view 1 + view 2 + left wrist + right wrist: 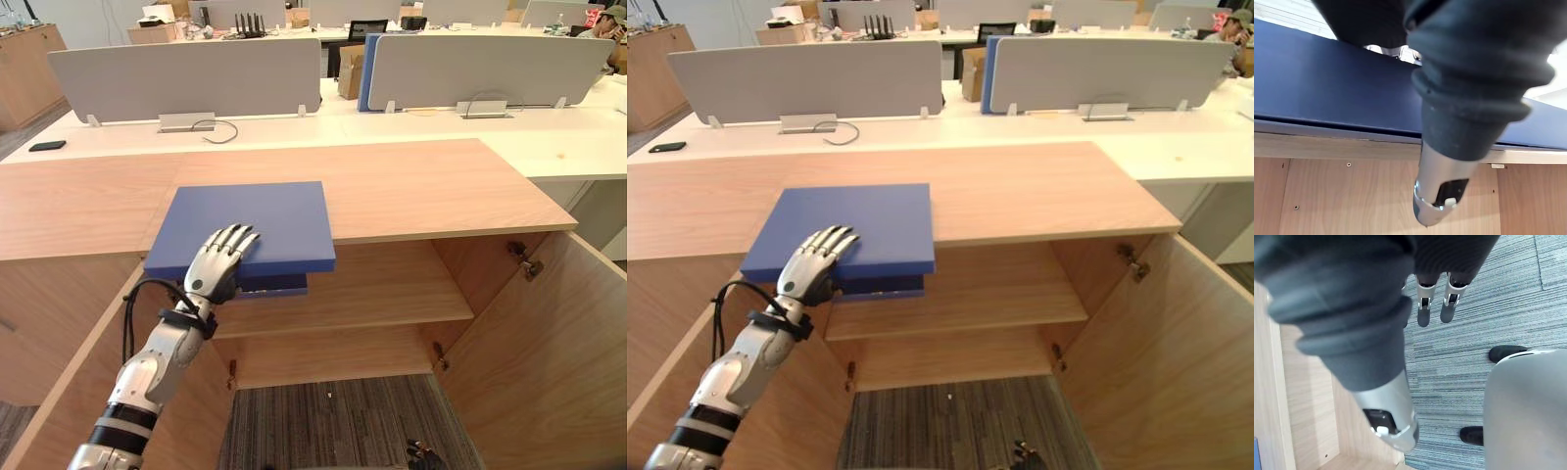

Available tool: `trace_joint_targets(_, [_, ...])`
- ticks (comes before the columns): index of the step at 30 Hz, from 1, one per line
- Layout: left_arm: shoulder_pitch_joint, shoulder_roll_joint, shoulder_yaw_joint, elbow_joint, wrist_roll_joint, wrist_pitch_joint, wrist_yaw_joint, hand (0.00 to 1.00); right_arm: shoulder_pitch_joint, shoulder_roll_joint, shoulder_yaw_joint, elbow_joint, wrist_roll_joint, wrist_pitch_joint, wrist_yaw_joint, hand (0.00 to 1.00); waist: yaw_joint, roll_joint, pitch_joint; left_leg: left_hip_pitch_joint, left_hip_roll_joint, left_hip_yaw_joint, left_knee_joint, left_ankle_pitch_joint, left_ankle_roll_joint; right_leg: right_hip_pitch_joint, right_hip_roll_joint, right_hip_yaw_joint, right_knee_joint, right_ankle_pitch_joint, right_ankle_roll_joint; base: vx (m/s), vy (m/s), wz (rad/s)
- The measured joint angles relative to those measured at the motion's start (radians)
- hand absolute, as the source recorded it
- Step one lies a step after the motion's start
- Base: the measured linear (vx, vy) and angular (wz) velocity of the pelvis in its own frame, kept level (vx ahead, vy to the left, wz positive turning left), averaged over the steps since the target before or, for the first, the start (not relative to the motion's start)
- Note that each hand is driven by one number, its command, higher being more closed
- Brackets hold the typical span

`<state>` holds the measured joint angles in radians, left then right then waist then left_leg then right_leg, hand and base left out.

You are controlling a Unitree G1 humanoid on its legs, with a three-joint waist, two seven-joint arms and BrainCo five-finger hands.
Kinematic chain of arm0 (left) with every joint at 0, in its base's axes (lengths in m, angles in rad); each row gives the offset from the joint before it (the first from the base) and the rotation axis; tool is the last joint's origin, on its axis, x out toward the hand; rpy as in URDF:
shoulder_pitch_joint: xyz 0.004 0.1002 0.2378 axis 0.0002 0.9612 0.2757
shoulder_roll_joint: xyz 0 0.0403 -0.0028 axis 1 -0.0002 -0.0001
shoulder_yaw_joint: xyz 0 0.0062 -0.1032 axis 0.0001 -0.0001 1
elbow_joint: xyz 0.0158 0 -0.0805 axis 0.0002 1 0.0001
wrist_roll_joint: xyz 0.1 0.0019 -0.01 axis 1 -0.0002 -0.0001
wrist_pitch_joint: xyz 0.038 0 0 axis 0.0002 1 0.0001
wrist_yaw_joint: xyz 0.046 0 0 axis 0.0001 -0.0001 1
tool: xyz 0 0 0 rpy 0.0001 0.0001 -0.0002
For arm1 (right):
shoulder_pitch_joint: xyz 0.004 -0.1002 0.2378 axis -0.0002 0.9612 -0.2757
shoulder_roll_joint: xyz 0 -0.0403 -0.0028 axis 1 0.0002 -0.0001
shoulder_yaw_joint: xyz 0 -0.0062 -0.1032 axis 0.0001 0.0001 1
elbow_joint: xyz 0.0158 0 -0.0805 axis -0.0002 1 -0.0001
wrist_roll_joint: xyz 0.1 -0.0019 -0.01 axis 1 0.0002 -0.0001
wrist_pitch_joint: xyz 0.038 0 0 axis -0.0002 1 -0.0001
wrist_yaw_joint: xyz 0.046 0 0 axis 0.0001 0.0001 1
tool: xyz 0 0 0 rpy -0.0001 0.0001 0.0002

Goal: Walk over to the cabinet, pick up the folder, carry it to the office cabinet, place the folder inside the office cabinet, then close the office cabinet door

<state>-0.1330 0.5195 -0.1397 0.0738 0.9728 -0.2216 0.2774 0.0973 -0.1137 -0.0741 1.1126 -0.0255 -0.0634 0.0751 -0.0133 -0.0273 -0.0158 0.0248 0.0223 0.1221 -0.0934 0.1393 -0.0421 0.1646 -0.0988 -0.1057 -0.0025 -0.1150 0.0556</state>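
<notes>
From my console I read the left hand (217, 259) as flat and relaxed. Its fingers (233, 238) lie nearly straight on the flat dark-blue folder (265, 220), and its own wrist camera shows the thumb (1440, 196) hanging below the folder's underside with a gap between them. I take it as resting on the cover, not yet pinching it. The folder sits at the front edge of the light wooden cabinet top (421, 186), left of the middle, and its near part juts out past that edge over the open compartment. That overhang looks like the reason for this hold, since it lets the thumb get underneath while the fingers press from above, which a folder lying fully on the top would not allow. Below, both wooden doors stand swung open, the right door (558, 343) wide to the side, and the wooden shelf (382, 294) just under the folder's near edge holds a second dark-blue folder. The right hand (1422, 313) hangs low over the grey striped carpet (333, 421) with its fingers straight and holding nothing, kept clear of the doorway, I'd guess. My judgement is that the grasp is the step in hand. The thumb needs to close up against the underside before any lift, or the smooth cover may slide off the front edge.
</notes>
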Motion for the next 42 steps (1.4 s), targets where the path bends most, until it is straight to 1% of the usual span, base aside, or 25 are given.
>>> trace_joint_targets(4, [-0.011,0.006,0.0,0.02,0.001,0.005,0.011,0.0,-0.006,-0.002,0.027,0.0,-0.001,-0.001,0.0,0.0,-0.003,0.0,0.0,0.0,0.0,0.001,0.0,-0.001,-0.001,0.0,0.0,0.0,-0.001,0.0,0.0,0.0,0.0,0.0])
trace_joint_targets(5, [-0.013,0.006,0.0,0.026,0.003,0.008,0.012,1.0,-0.008,-0.002,0.028,0.0,-0.001,-0.001,-0.001,0.0,-0.004,0.0,0.0,0.0,0.0,0.001,0.0,-0.001,-0.001,0.0,0.0,0.001,-0.001,0.0,0.0,0.0,0.0,0.0])
trace_joint_targets(13, [-0.049,0.008,0.014,0.078,0.022,0.014,0.067,1.0,-0.015,0.0,0.035,0.001,0.003,-0.001,-0.004,0.0,-0.004,-0.001,-0.001,0.011,0.0,0.008,0.0,-0.003,-0.001,0.007,-0.001,0.005,0.0,0.0,0.0,0.0,0.0,-0.02])
trace_joint_targets(22, [-0.048,0.006,0.062,0.094,0.038,0.019,0.074,1.0,-0.014,0.001,0.028,0.001,0.003,-0.001,-0.016,0.0,-0.008,-0.001,-0.001,0.013,0.0,0.011,0.0,-0.005,-0.001,0.008,-0.002,0.008,-0.002,0.0,0.0,0.0,0.0,0.0])
trace_joint_targets(26, [-0.044,0.0,0.098,0.095,0.037,0.038,0.081,1.0,-0.014,0.001,0.026,0.001,0.003,-0.001,-0.018,0.0,-0.01,-0.002,0.0,0.013,0.0,0.015,0.0,-0.008,-0.002,0.009,-0.002,0.013,-0.004,0.0,0.0,0.0,0.0,-0.01])
trace_joint_targets(29, [-0.031,-0.032,0.148,0.09,0.034,0.046,0.09,1.0,-0.013,0.001,0.023,0.001,0.003,-0.001,-0.018,0.0,-0.01,-0.002,-0.001,0.014,0.0,0.02,0.0,-0.01,-0.002,0.009,-0.002,0.019,-0.007,0.0,0.0,0.0,0.004,-0.05])
trace_joint_targets(31, [-0.007,-0.069,0.175,0.057,0.033,0.065,0.092,1.0,-0.013,0.001,0.023,0.0,0.003,-0.001,-0.018,0.0,-0.011,-0.002,0.0,0.015,-0.001,0.022,0.0,-0.012,-0.002,0.008,-0.003,0.021,-0.008,0.0,0.0,0.0,0.006,-0.02])
trace_joint_targets(32, [0.015,-0.099,0.183,0.021,0.03,0.077,0.098,1.0,-0.012,0.001,0.023,0.001,0.003,-0.001,-0.018,0.0,-0.01,-0.002,0.0,0.014,-0.002,0.023,0.0,-0.014,-0.003,0.008,-0.004,0.021,-0.008,0.0,0.0,0.0,0.0,0.0])
trace_joint_targets(34, [0.06,-0.156,0.197,-0.051,-0.007,0.079,0.113,1.0,-0.012,0.001,0.023,0.001,0.003,-0.001,-0.019,0.0,-0.009,-0.002,0.0,0.014,-0.003,0.024,0.0,-0.015,-0.002,0.008,-0.006,0.021,-0.008,0.0,0.0,0.0,0.0,0.0])
trace_joint_targets(36, [0.117,-0.23,0.186,-0.173,-0.091,0.072,0.121,1.0,-0.01,0.003,0.024,0.001,0.004,-0.001,-0.02,0.0,-0.005,-0.002,0.0,0.013,-0.004,0.023,0.0,-0.016,-0.002,0.008,-0.006,0.021,-0.008,-0.001,0.001,0.0,0.0,0.0])
trace_joint_targets(37, [0.156,-0.264,0.159,-0.259,-0.174,0.045,0.117,1.0,-0.01,0.005,0.025,0.001,0.006,-0.001,-0.02,0.0,0.002,-0.002,0.0,0.013,-0.004,0.023,0.0,-0.016,-0.002,0.008,-0.006,0.021,-0.007,-0.001,0.001,0.0,0.0,0.0])
trace_joint_targets(38, [0.171,-0.273,0.143,-0.288,-0.214,0.03,0.112,1.0,-0.01,0.006,0.025,0.001,0.006,-0.001,-0.02,0.0,0.004,-0.002,0.0,0.013,-0.004,0.022,0.0,-0.016,-0.002,0.009,-0.006,0.02,-0.007,-0.001,0.002,0.0,0.0,0.0])
trace_joint_targets(39, [0.191,-0.285,0.123,-0.328,-0.28,0.007,0.096,1.0,-0.01,0.008,0.026,0.001,0.008,-0.001,-0.02,0.0,0.006,-0.001,-0.001,0.014,-0.004,0.021,0.0,-0.016,-0.002,0.01,-0.006,0.018,-0.007,-0.001,0.002,0.0,0.002,0.04])
trace_joint_targets(41, [0.236,-0.313,0.076,-0.4,-0.424,-0.046,0.041,1.0,-0.011,0.016,0.028,0.001,0.015,-0.002,-0.021,0.0,0.006,-0.001,-0.001,0.015,-0.003,0.019,0.0,-0.016,-0.002,0.012,-0.005,0.014,-0.006,-0.001,0.002,0.0,0.0,0.02])
trace_joint_targets(42, [0.258,-0.326,0.056,-0.412,-0.544,-0.084,0.002,1.0,-0.014,0.023,0.029,0.001,0.036,-0.003,-0.021,0.0,0.006,-0.001,-0.001,0.017,-0.003,0.02,0.0,-0.016,-0.002,0.014,-0.005,0.014,-0.005,-0.001,0.002,0.0,0.0,0.0])
